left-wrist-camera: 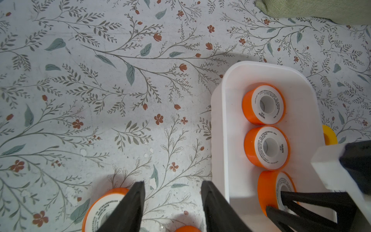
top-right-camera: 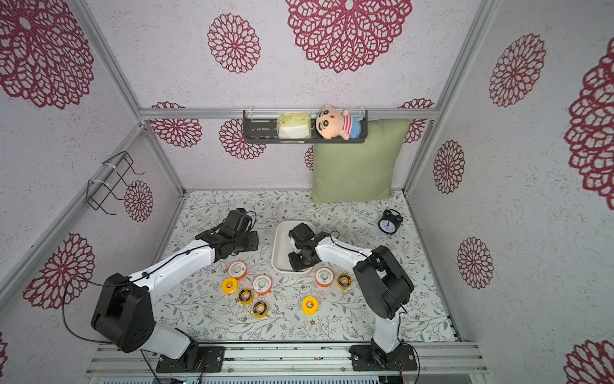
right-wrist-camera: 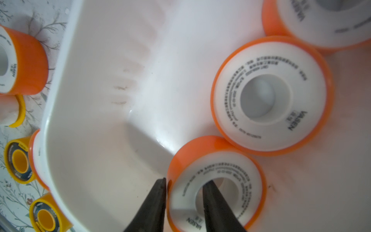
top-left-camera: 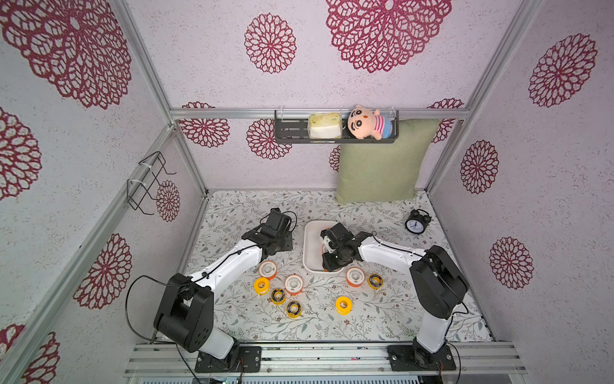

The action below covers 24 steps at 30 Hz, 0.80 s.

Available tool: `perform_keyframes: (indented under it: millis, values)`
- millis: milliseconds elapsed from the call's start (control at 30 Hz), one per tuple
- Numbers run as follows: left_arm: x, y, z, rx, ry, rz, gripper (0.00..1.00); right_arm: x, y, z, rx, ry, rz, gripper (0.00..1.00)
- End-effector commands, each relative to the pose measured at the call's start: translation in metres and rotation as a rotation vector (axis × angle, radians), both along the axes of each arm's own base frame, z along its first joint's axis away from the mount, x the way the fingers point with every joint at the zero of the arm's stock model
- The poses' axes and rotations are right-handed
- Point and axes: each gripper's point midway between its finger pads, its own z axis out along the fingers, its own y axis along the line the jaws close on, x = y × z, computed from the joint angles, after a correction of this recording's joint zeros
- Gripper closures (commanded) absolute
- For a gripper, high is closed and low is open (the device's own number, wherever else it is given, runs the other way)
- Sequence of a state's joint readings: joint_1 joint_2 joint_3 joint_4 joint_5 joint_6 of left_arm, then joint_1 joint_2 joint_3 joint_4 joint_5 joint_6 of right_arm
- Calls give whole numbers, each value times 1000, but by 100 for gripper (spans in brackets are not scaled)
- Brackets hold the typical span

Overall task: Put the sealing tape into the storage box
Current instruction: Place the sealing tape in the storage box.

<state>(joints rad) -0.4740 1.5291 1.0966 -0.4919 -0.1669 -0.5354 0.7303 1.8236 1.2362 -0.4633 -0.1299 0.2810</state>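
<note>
R gripper (right-wrist-camera: 184, 182) in box (right-wrist-camera: 90, 120), 6 o'clock end, fingers narrowly apart astride wall of orange spool (right-wrist-camera: 230, 170); gripped or loose, can't tell. In both top views arm (top-left-camera: 382, 252) hides it. L gripper (left-wrist-camera: 172, 183) open, empty, over table (left-wrist-camera: 80, 100); loose spool (left-wrist-camera: 104, 204) half hidden behind finger.

Two white-and-black arms, that's me.
My left arm (top-left-camera: 229, 262) and right arm (top-left-camera: 388, 254) wear glossy white shells between bulky black joint housings (top-left-camera: 186, 316), with thin black cables (top-left-camera: 126, 306) looping alongside. Each stands on a black base plate (top-left-camera: 249, 360) fixed with silver screws. My left gripper (left-wrist-camera: 172, 183) and right gripper (right-wrist-camera: 185, 180) end in matte black, tapered fingers.
</note>
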Motion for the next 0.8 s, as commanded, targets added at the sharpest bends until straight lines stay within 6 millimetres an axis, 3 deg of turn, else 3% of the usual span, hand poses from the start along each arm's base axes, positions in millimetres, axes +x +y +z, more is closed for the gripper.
perform_keyframes:
  millis: [0,233,400,633,767]
  values:
    - [-1,6,3,0,-12,14,48,8,2,9,-11,-34,-6,61]
    - [-1,7,5,7,-17,14,47,11,0,12,-19,-50,-15,56]
    - [-2,10,8,19,-25,16,47,17,1,26,9,-92,-36,56]
    - [-5,21,12,55,-44,40,45,33,0,69,176,-220,-89,54]
    - [-8,30,12,57,-45,62,43,46,-18,98,272,-310,-162,53]
